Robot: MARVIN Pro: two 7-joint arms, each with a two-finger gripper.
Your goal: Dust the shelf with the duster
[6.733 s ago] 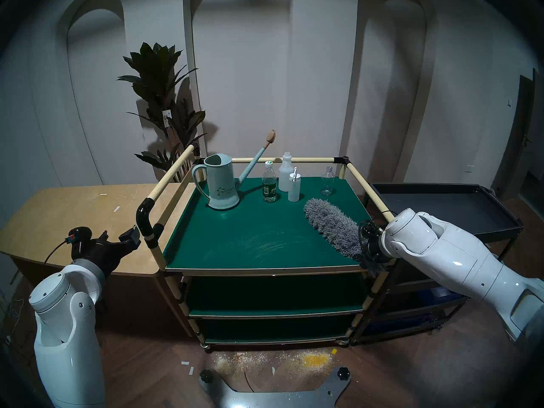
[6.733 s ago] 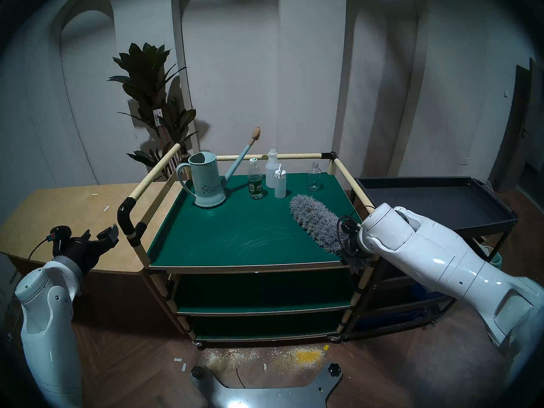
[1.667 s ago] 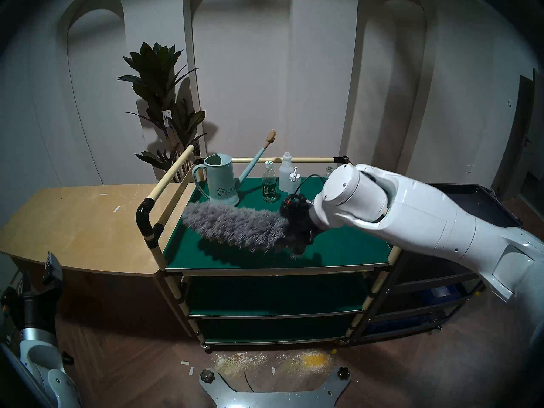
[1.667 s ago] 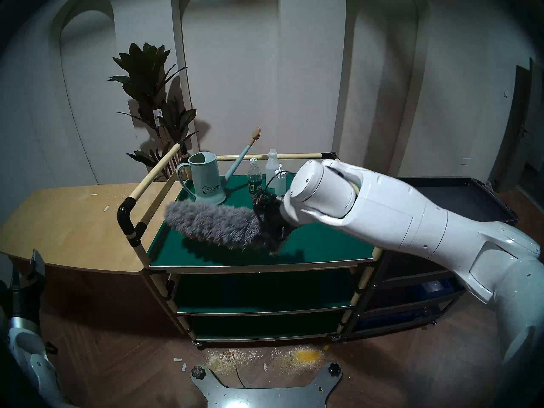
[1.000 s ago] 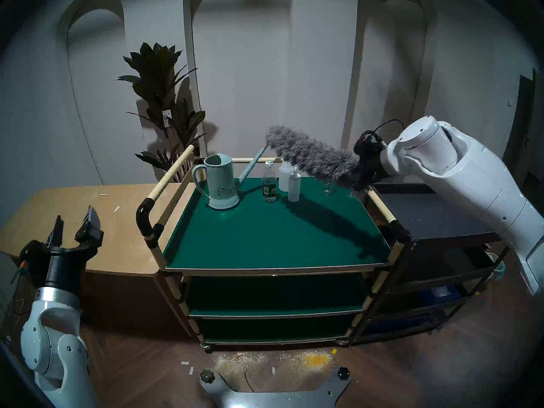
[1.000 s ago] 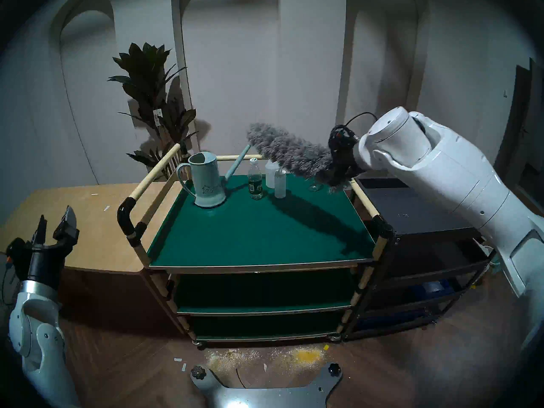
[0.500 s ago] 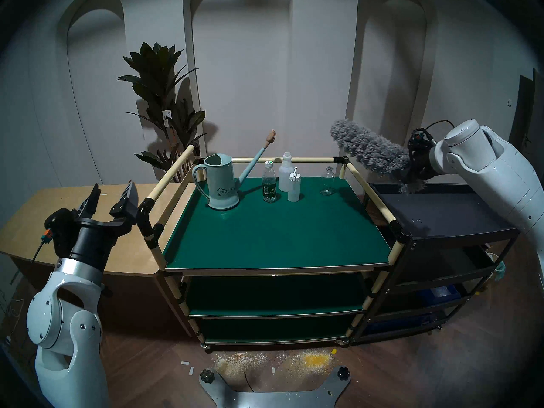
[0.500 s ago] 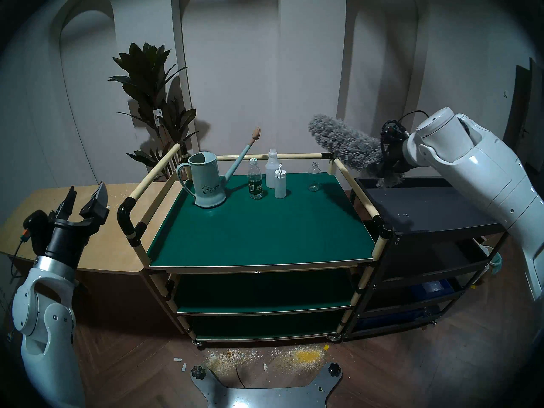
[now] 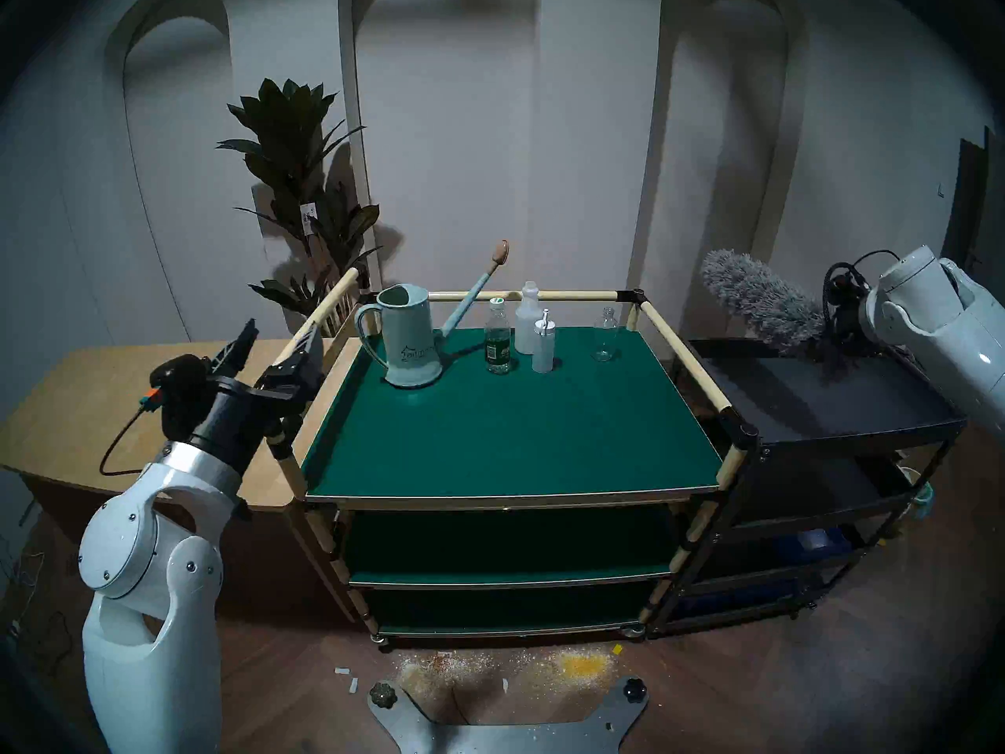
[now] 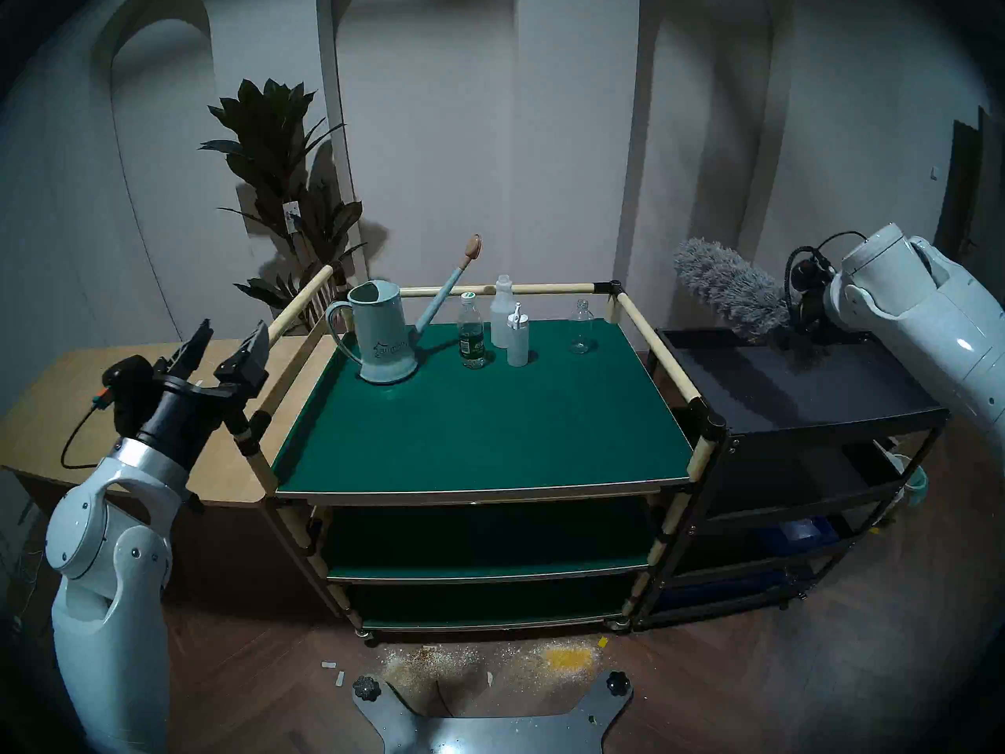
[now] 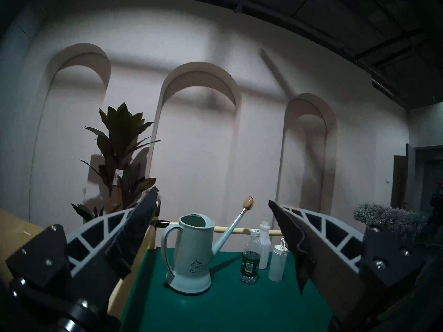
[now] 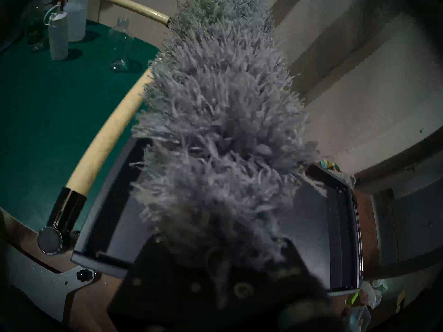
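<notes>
My right hand (image 9: 840,323) is shut tight on the duster (image 9: 761,301). I hold it by its dark end, and the fluffy grey part sticks out and up toward the wall. The duster is in the air over the black cart (image 9: 848,404), which stands just beside the shelf (image 9: 511,426) on my right side. The fluff is not touching the shelf. In my right wrist view the grey fluff fills the middle, with the cart tray under it and the cream rail (image 12: 103,142) of the shelf to one side.

My left hand (image 9: 274,345) is open, with its two fingers wide apart and nothing between them. It is by the left rail of the shelf, near the wooden bench (image 9: 136,410).

On the green top board stand a pale blue watering can (image 9: 410,339), a green water bottle (image 9: 497,345), two white bottles (image 9: 535,328) and a clear glass bottle (image 9: 605,335). A tall plant (image 9: 299,192) stands behind.
</notes>
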